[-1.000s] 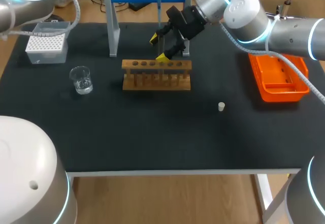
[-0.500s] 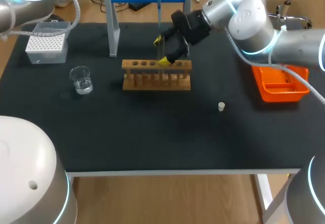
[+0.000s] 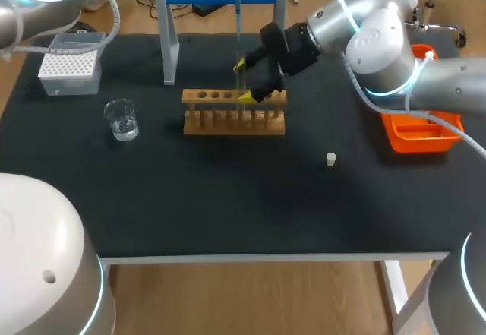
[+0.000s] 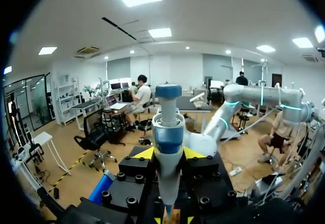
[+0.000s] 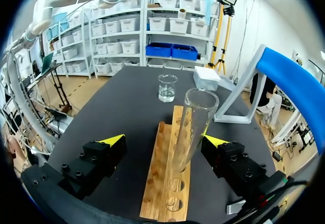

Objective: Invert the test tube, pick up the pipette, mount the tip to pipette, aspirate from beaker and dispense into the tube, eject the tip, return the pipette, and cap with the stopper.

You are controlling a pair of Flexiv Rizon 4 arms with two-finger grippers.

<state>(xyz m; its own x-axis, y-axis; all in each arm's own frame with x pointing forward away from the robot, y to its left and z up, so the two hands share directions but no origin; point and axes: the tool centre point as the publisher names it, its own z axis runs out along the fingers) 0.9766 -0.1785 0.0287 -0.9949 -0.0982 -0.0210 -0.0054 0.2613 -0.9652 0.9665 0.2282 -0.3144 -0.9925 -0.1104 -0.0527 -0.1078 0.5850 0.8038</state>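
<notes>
Two things flank the rack (image 3: 234, 112): beaker (image 3: 121, 119) and stopper (image 3: 331, 159).

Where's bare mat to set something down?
Free: the wide front strip between the wooden rack and the table's near edge, bar the stopper; also between rack and orange tray. Crowded: the rack, where the right gripper sets jaws astride the test tube.

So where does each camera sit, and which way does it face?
Head view: above, behind the robot, looking down on the black table; white right arm enters at right.
Left wrist view: on the left wrist, facing the blue and white pipette at the left tool.
Right wrist view: on the right wrist, looking past the open right tool at the clear glass test tube.
Shared by head and right wrist views: the wooden rack.
</notes>
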